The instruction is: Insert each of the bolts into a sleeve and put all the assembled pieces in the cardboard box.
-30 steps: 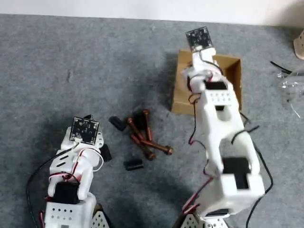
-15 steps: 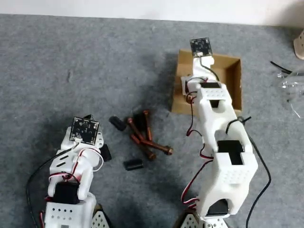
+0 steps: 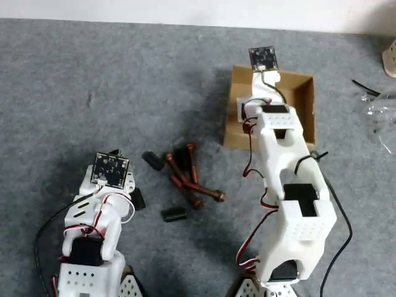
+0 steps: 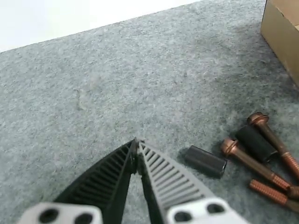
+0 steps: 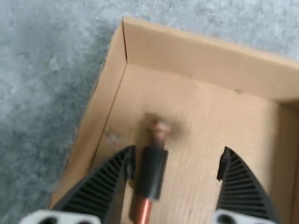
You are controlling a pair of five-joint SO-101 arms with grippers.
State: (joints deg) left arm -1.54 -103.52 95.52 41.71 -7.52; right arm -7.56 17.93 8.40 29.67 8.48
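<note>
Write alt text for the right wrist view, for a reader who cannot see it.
The right gripper hangs open over the cardboard box, and a copper bolt pushed through a black sleeve sits between its fingers, close beside one of them. Grey carpet lies outside the box.

We see grey carpet [image 3: 124, 80] and a white strip [image 3: 124, 9] at twelve o'clock. At two o'clock lie clear plastic [image 3: 378, 108], black wires [image 3: 362, 86] and a beige object [image 3: 390, 59].

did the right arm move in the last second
Yes. The right arm has moved: its wrist camera board, earlier past the cardboard box's far wall, now sits over that wall, nearer the arm's base.
</note>
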